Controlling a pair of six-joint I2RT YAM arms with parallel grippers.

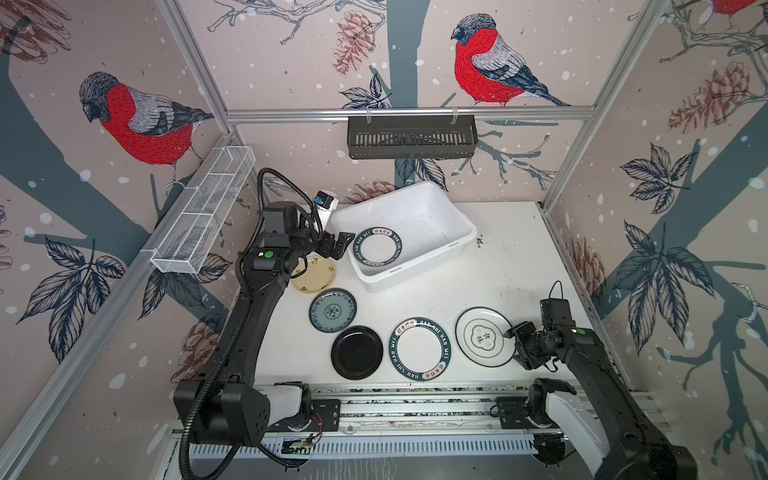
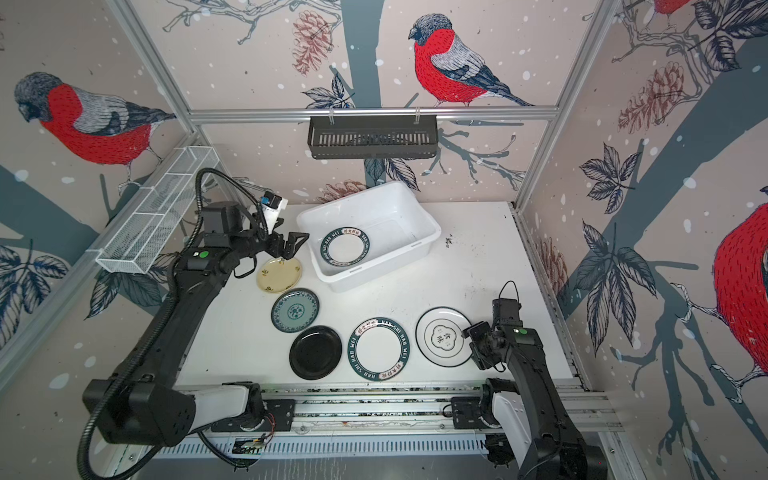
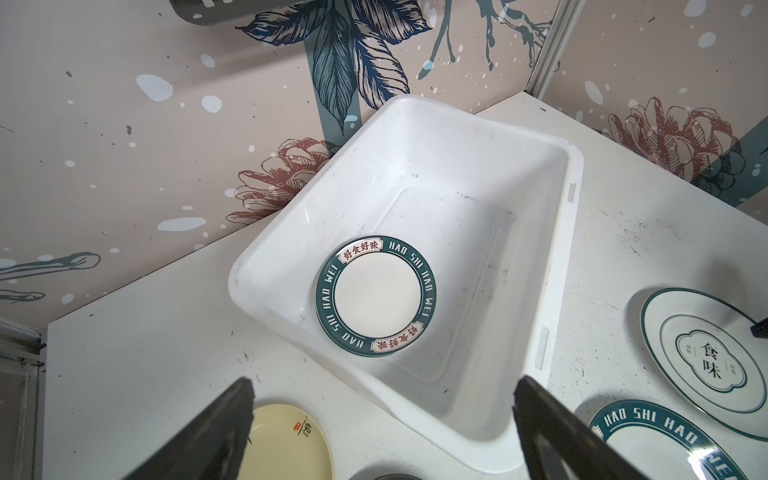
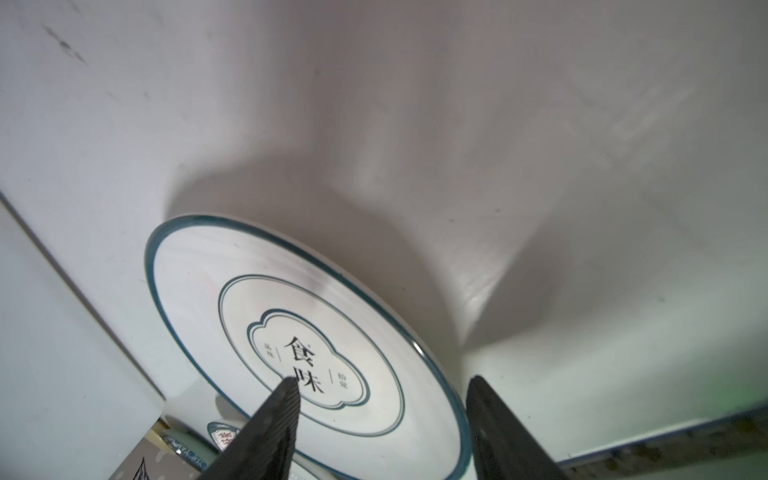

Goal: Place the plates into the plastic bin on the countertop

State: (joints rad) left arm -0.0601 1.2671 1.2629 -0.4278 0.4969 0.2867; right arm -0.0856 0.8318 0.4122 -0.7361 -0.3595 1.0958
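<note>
The white plastic bin (image 1: 440,216) stands at the back of the countertop (image 1: 498,270). One green-lettered plate (image 1: 377,246) (image 3: 376,295) lies flat inside it. My left gripper (image 1: 337,246) (image 3: 384,381) hangs open and empty by the bin's left corner, above the pale yellow plate (image 1: 313,276). On the countertop lie the teal plate (image 1: 332,310), the black plate (image 1: 356,352), a second lettered plate (image 1: 419,349) and the emblem plate (image 1: 482,336) (image 4: 291,316). My right gripper (image 1: 513,345) (image 4: 383,380) straddles the emblem plate's right rim, its jaws still apart.
A black slotted basket (image 1: 411,137) hangs on the back rail. A white wire basket (image 1: 203,216) hangs on the left wall. A small white device (image 1: 324,205) stands behind my left arm. Aluminium rails (image 1: 415,403) run along the front edge.
</note>
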